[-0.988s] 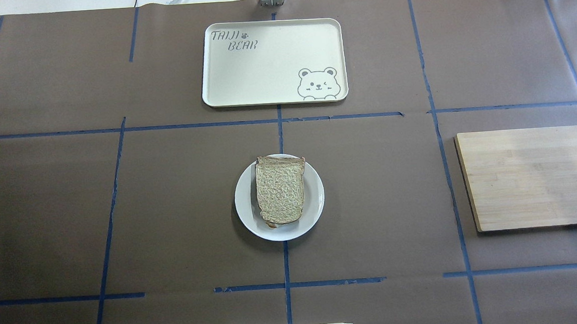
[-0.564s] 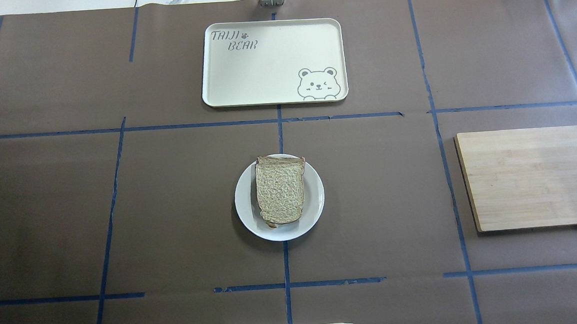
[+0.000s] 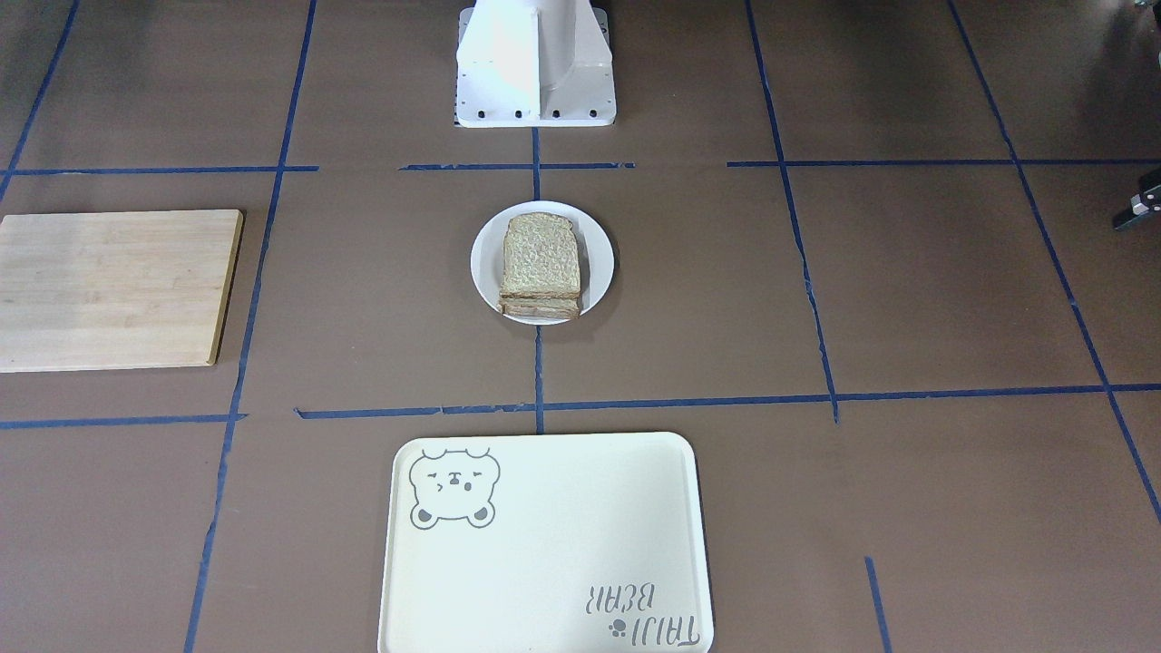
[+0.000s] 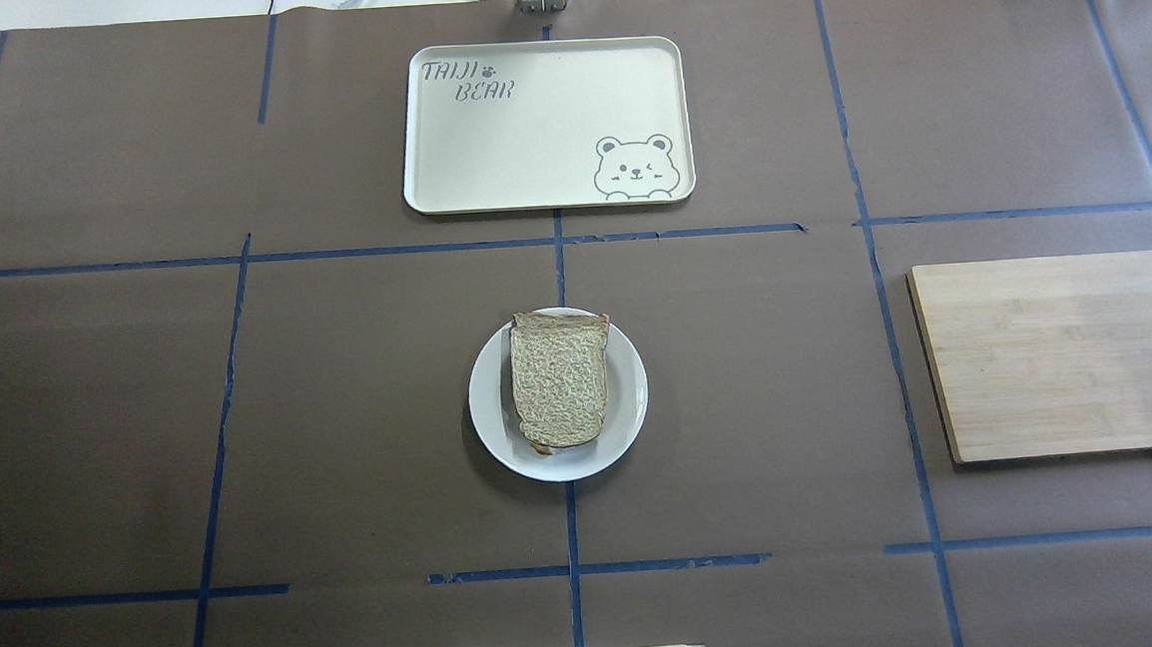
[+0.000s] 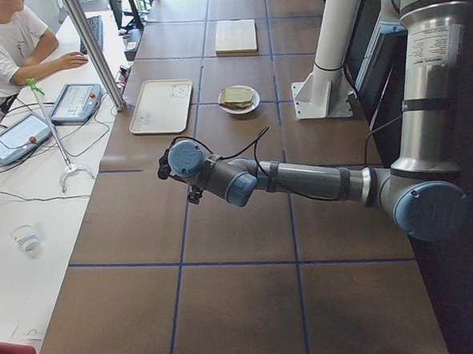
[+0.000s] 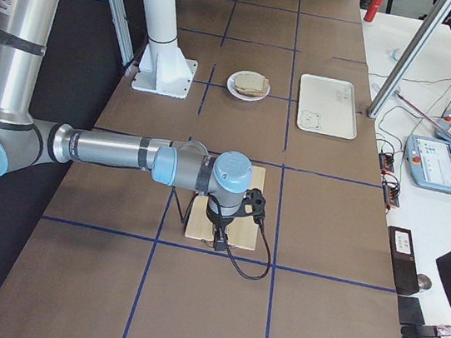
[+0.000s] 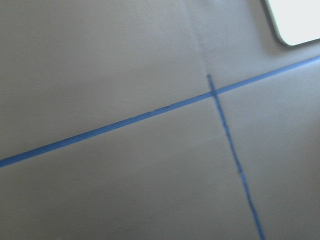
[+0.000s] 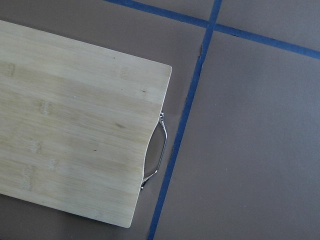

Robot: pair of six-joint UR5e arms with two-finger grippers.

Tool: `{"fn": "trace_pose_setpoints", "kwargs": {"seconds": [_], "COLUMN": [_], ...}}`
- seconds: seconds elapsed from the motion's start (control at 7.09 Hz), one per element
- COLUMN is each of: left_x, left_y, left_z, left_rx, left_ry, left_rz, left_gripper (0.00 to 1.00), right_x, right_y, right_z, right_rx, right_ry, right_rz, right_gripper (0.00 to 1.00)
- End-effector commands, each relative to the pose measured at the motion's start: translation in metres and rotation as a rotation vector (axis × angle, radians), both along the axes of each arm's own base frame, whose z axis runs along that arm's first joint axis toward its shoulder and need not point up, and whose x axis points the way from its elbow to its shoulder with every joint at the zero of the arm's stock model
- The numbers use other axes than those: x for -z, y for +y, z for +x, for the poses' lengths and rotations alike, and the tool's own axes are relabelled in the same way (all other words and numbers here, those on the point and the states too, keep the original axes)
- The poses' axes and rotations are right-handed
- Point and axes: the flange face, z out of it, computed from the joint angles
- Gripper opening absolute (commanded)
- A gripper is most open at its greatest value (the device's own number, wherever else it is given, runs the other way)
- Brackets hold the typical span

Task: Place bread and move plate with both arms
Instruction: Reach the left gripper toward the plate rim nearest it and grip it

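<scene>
Risk notes, big to small:

- Table (image 4: 143, 440): paper cover, so I'd expect a nudged plate to skid rather than lift.
- Left arm (image 5: 301, 177) and right arm (image 6: 118, 152): both raised and well away from the centre, outside the overhead frame. Converging on one small target, wrist collision is the main hazard.
- Tray (image 4: 525, 137), top centre of the overhead frame: likely drop-off. Its raised lip could catch the plate on a low approach.
- Board (image 4: 1063, 354), right middle: directly below the right arm; a low sweep out could clip it or its metal handle.
- Plate (image 4: 629, 400), frame centre, well apart from the tray. There's plenty of bare rim to pinch at the left and right sides. Uneven lift between sides means tilt.
- Bread (image 4: 560, 389): on the plate, top of a layered stack; can't tell what's underneath. Its upper edge reaches the rim, so a finger there would snag it. Any tilt and the stack likely slides.
- Left gripper (image 5: 193, 197) and right gripper (image 6: 217, 239): only seen side-on, can't tell how far apart the fingers are. Neither appears to carry anything.
</scene>
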Motion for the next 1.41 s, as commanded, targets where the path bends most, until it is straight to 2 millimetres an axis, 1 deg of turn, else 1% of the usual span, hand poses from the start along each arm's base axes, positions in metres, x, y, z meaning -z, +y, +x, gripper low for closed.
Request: {"fn": "trace_pose_setpoints", "kwargs": {"seconds": [0.0, 0.14, 0.28, 0.42, 0.56, 0.71, 0.85, 0.99, 1.13, 1.27], "left_x": [0.029, 0.050, 0.082, 0.104, 0.116, 0.139, 0.168, 0.183, 0.192, 0.193], "left_y": [0.022, 0.039, 0.046, 0.054, 0.075, 0.091, 0.106, 0.141, 0.163, 0.168], "left_z": [0.099, 0.169, 0.220, 0.256, 0.297, 0.338, 0.378, 0.421, 0.448, 0.461], "left_rx": [0.069, 0.121, 0.167, 0.206, 0.249, 0.286, 0.299, 0.302, 0.311, 0.319], "left_ry": [0.026, 0.065, 0.128, 0.180, 0.228, 0.291, 0.348, 0.372, 0.388, 0.393], "left_rz": [-0.007, -0.041, -0.105, -0.162, -0.170, -0.214, -0.272, -0.267, -0.267, -0.304], "left_gripper": [1.00, 1.00, 1.00, 1.00, 1.00, 1.00, 1.00, 1.00, 1.00, 0.87], "right_x": [-0.001, 0.000, 0.000, -0.001, -0.001, -0.001, -0.001, -0.001, -0.001, -0.001], "right_y": [0.000, 0.000, 0.000, 0.000, 0.000, 0.000, 0.000, 0.000, 0.000, 0.000], "right_z": [-0.001, -0.001, 0.000, -0.001, -0.001, -0.001, -0.001, -0.001, -0.001, -0.001], "right_rx": [-0.002, -0.004, -0.006, -0.004, -0.004, -0.004, -0.004, -0.004, -0.004, -0.004], "right_ry": [0.000, 0.000, 0.000, 0.000, 0.000, 0.000, 0.000, 0.000, 0.000, 0.000], "right_rz": [-0.007, -0.007, -0.007, -0.009, -0.009, -0.009, -0.009, -0.009, -0.009, -0.009], "right_gripper": [1.00, 1.00, 1.00, 1.00, 1.00, 1.00, 1.00, 1.00, 1.00, 1.00]}}
